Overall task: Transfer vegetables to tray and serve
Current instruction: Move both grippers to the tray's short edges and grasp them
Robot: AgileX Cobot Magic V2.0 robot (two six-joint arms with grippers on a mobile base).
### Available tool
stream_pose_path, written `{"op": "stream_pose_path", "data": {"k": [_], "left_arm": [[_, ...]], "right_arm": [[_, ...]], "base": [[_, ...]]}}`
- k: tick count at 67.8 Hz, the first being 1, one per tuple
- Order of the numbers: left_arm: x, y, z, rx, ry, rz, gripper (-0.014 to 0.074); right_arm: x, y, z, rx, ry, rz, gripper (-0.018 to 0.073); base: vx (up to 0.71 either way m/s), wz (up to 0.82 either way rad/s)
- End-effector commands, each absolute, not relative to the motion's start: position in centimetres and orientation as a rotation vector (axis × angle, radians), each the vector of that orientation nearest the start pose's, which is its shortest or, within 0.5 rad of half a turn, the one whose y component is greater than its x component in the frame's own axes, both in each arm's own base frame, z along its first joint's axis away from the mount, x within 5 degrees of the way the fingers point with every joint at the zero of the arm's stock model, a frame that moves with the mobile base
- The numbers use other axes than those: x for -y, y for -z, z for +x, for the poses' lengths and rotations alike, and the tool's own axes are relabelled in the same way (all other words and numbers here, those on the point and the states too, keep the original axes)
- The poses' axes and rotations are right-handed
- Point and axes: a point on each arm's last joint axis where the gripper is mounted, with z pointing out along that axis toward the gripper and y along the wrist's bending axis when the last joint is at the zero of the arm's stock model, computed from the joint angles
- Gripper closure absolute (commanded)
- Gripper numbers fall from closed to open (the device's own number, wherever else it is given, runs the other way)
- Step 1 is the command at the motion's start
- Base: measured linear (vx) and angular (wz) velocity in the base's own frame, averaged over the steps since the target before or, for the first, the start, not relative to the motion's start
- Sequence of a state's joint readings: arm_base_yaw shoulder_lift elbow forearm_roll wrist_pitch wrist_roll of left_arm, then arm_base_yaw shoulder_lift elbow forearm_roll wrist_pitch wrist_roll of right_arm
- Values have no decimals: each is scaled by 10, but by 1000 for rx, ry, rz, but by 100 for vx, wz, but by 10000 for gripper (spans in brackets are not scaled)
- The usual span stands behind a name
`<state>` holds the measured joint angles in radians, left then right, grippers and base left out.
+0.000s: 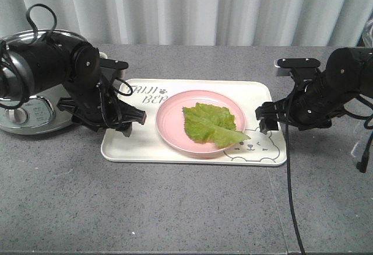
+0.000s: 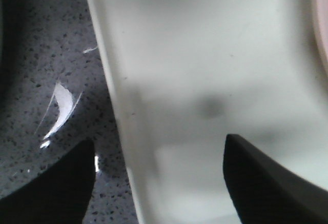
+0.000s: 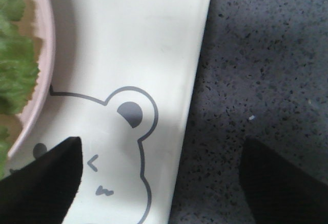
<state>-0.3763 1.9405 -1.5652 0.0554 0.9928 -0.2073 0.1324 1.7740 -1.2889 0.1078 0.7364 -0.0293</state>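
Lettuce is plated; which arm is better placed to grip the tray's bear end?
Right: the right gripper, open, straddles the rim of the tray beside the bear drawing; the left gripper sits at the opposite rim.

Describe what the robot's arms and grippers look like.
Both are glossy black with rounded joint housings. Black cables loop over the left arm and hang off the right arm. The left gripper and right gripper carry blunt black fingers. No markings are legible.
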Motion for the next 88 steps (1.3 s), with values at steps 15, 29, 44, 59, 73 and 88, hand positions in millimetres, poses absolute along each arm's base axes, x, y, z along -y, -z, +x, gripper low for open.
{"op": "stream_pose_path", "data": {"k": [15,29,44,59,73,88], "left_arm": [[142,-253,390,-2745,79,204,101],[144,-245,394,-2747,81,197,101],[145,-230,399,-2777,75,173,101],[146,-219,400,-2805,69,171,101],[147,-219,400,-2808,88,162,131],[147,-219,400,-2812,84,166,280]], "right_arm": [[-54,-256,374,-2585,-142,-126,-35],[-55,-233,380,-2655,-133,-126,-35],[-55,-217,384,-2702,-131,-124,-31],[-55,-216,384,-2709,-133,-112,29],[-55,-216,384,-2710,-137,-95,144],[-55,-216,383,-2714,-142,-79,358]], "base": [[0,0],[0,0],[0,0],[0,0],[0,0],[0,0]]}}
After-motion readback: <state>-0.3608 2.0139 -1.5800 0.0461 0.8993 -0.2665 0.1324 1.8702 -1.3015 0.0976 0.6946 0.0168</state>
